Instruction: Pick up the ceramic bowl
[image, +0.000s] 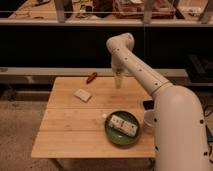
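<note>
The ceramic bowl is a wide, shallow dark-green dish near the front right of the wooden table. A white packet lies inside it. My gripper hangs pointing down over the back of the table, well behind the bowl and above the tabletop. It is open and holds nothing. The white arm runs from the gripper up to an elbow and back down to the big body at the right.
A small white cup stands just right of the bowl, partly behind the arm. A reddish-brown item lies at the table's back edge and a white block left of centre. A dark shelf unit stands behind the table.
</note>
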